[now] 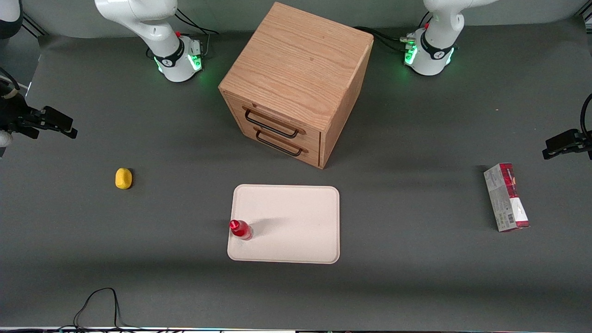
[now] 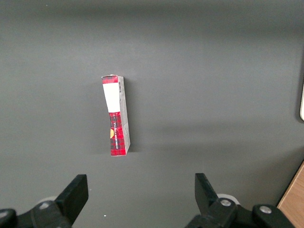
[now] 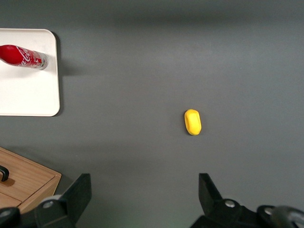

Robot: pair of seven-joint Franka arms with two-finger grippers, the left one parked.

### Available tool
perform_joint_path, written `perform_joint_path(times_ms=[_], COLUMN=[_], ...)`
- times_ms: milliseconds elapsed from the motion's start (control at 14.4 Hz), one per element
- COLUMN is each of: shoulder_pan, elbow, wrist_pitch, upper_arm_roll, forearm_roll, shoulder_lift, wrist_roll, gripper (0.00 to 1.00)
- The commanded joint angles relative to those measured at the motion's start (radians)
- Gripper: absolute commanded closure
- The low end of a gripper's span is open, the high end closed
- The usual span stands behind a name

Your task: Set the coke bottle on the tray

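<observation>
- While it hangs in the air at the working arm's end of the worktop (image 1: 416, 286), the end effector (image 3: 145, 202) holds nothing, its two black fingers (image 3: 78, 197) spread wide with bare dark surface showing between them.
- Nearest to it lies a small yellow lump (image 3: 192, 122), alone on the worktop and well apart from everything else.
- Farther off toward the middle, the coke bottle (image 1: 241, 229) stands upright on the tray (image 1: 296, 212), close to the rim on the side facing the working arm, nearer to the front camera than the tray's middle; its red cap points up and a soft shadow falls across the cream surface beside it.
- In the right wrist view the coke bottle's white lettering shows on its red body, just inside the tray's rounded corner.
- Lying flat, the tray sits in front of the wooden cabinet (image 1: 296, 78), apart from it, and nearer to the front camera.
- That cabinet is turned at an angle, both drawers closed, each with a dark wire handle (image 1: 271, 125).
- Toward the parked arm's end of the worktop a red-and-grey carton (image 1: 506, 197) lies on its side, well apart from the tray.
- A black cable (image 1: 99, 303) loops on the worktop at the edge closest to the front camera.
</observation>
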Motion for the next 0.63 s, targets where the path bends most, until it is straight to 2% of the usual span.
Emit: perform_joint_path(times_ms=[0, 556], shoulder_pan=[0.014, 0.024], elbow=[0.007, 0.007], wrist_pitch=[0.006, 0.001], upper_arm_roll=[0.009, -0.01], forearm_roll=[-0.013, -0.013], shoulder_lift=[-0.004, -0.003], wrist_roll=[-0.014, -0.012], gripper=[0.0, 0.0])
